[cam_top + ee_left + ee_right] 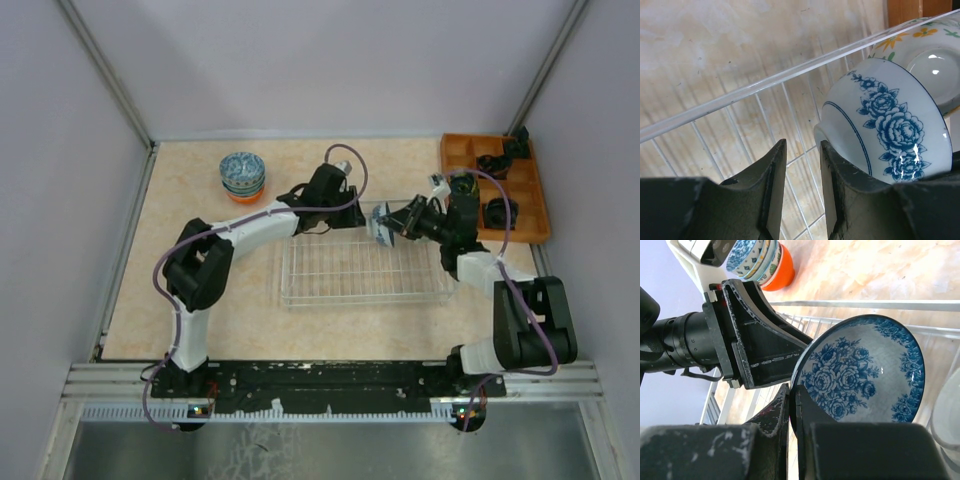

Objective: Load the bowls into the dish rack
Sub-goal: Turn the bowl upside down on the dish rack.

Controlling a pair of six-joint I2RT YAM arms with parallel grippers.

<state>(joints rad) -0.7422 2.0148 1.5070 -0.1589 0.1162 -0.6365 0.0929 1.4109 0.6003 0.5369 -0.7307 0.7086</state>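
My right gripper [792, 388] is shut on the rim of a white bowl with blue roses [865, 370], holding it tilted on edge over the middle of the far edge of the dish rack [360, 270]. My left gripper [802, 145] stands open just beside that bowl's foot [890, 125], with only rack wires [740, 92] between its fingers. From above, both grippers meet at the held bowl [381, 226]. A flower-patterned bowl [930, 55] sits right behind it. A stack of bowls [243, 176], the bottom one orange, stands at the far left of the table.
An orange wooden compartment tray [495, 185] with black items lies at the far right, beside the right arm. The rack's raised rim [850, 304] runs just behind the held bowl. Grey walls close the table on three sides.
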